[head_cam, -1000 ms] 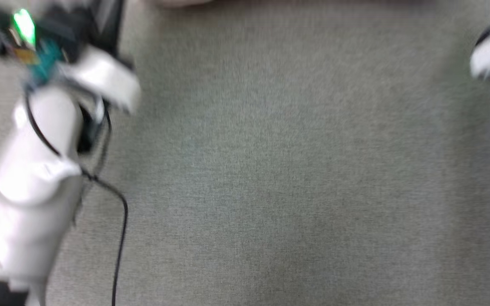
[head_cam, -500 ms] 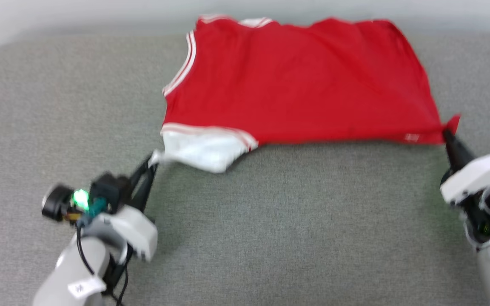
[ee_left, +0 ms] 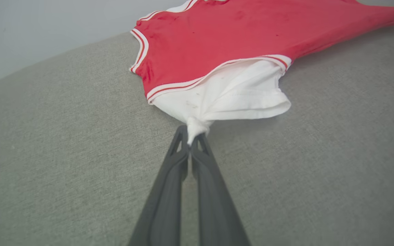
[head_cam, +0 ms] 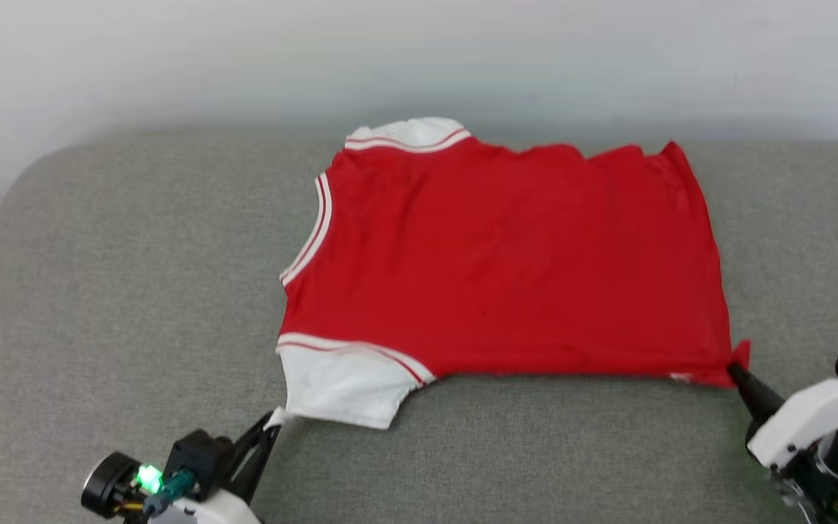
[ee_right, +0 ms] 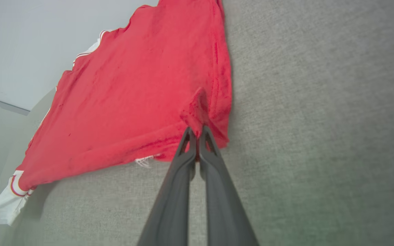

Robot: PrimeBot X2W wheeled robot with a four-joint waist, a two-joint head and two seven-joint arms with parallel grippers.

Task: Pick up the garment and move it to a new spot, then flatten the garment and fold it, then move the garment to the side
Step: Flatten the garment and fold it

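On my head view, the red jersey-style T-shirt with white short sleeves and red-and-white striped trim lies spread across the middle of the frame, plain red side up, on the grey fabric-covered desk. Its striped neckline faces frame left and its hem runs down the right. One white sleeve peeks out at the top edge of the shirt. The other white sleeve sits at the shirt's lower left.

My left claw, at the lower left of the frame, is pinched tight on the corner of that lower sleeve. The left wrist view shows the white cloth bunched between the dark fingers.

My right claw, at the lower right, is clamped on the red hem corner, which rises in a small peak at the fingertips.

A pale wall fills the top.
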